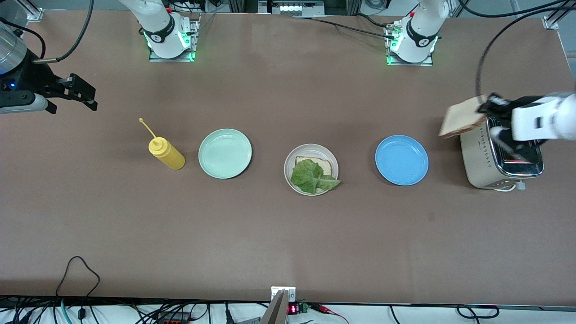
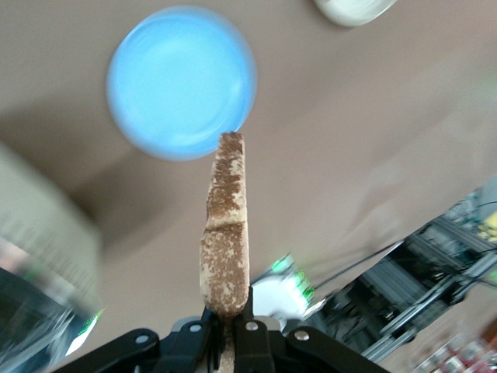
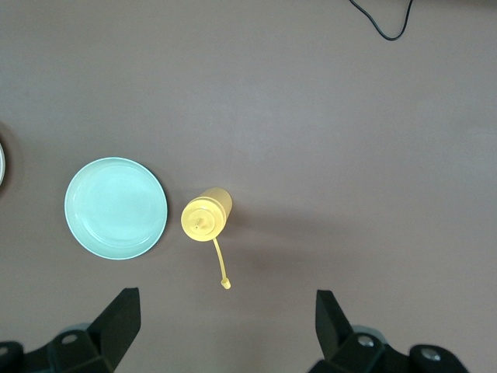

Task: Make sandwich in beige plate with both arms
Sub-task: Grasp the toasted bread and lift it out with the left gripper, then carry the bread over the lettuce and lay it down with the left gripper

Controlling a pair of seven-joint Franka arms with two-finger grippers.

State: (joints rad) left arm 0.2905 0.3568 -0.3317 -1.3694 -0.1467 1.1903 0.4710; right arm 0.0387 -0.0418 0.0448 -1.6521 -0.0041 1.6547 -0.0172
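Tabletop; bread slice [image 2: 225, 233] between left jaws.

High front camera, two wrist cameras

Dial set on the centre plate [image 1: 288, 168], 12 o'clock toward the robots' bases. One row across the table [image 1: 288, 234].

- At 9 o'clock, toward the right arm's end: bottle-side plate [image 1: 225, 153], then squeeze bottle [image 1: 166, 153] just beside it.
- At 3 o'clock, toward the left arm's end: toaster-side plate [image 1: 402, 160], then toaster [image 1: 481, 157].
- In the centre plate: lower bread slice [image 1: 321, 164] at 12, lettuce [image 1: 311, 176] on it, overhanging the rim near 4.
- Left gripper [image 1: 488, 107] over the toaster's 12 o'clock end, upper bread slice [image 1: 461, 118] clamped in it.
- Right gripper [image 1: 87, 96] waits over the table at 10 o'clock, past the bottle.
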